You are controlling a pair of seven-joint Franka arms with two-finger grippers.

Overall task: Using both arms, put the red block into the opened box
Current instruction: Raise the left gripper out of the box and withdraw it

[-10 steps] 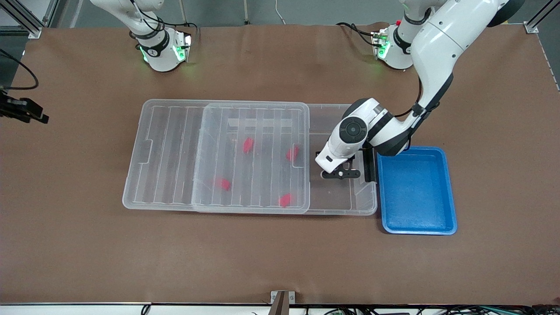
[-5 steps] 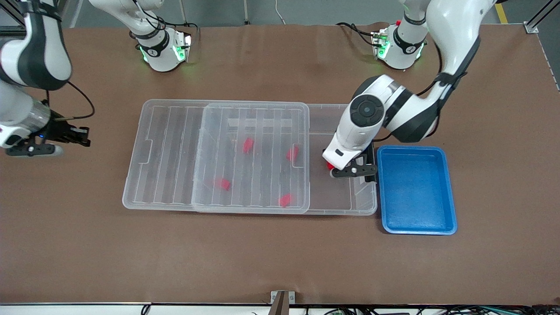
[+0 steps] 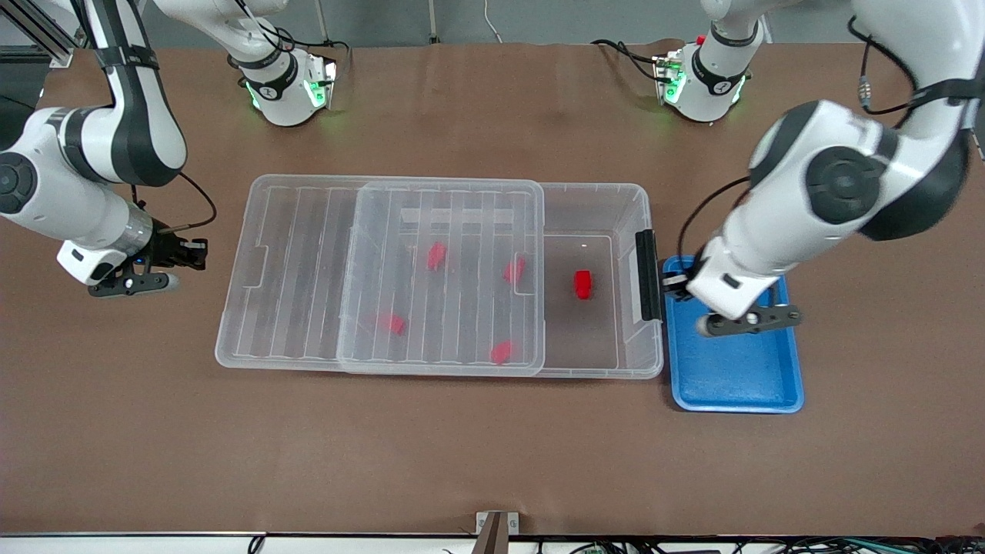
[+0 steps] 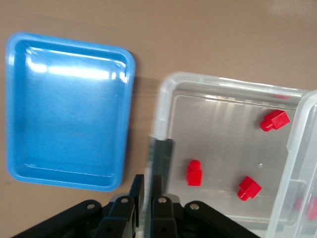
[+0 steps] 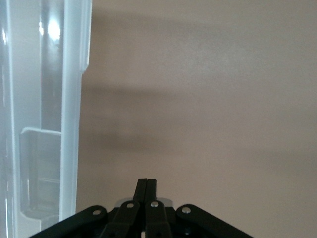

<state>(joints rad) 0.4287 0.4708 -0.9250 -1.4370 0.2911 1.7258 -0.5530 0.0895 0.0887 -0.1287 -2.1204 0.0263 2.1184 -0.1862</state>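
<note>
Front view: the red block [image 3: 583, 284] is seen lying on the floor of the box [image 3: 600, 192], in the uncovered part at the left arm's end, between the edge of the ribbed lid [image 3: 442, 277] and the black latch bar [image 3: 647, 275]. Four more red blocks [image 3: 436, 255] are made out through the lid. The placing itself is judged done; what is left, if anything, is the clearing of the arms and perhaps the sliding of the lid, which is shown drawn partly off toward the right arm's end. The left claw [image 3: 745, 320] is held over the blue tray [image 3: 735, 381], empty. The right claw [image 3: 131, 283] is held over bare table [image 3: 492, 446] beside the lid's end, and nothing is carried by it.

Left wrist view: what the front view hides under the wrist is shown here, namely the left claw's [image 4: 147, 198] fingers slightly apart with nothing between them. The tray [image 4: 69, 106] is shown empty, and the block [image 4: 194, 173] is seen resting apart from two other blocks [image 4: 249, 188] near the lid's edge.

Right wrist view: the right claw's [image 5: 147, 191] fingers are seen shut tight on nothing, above the brown table [image 5: 208, 99], with the lid's rim [image 5: 69, 114] just beside. No block is shown in this view.
</note>
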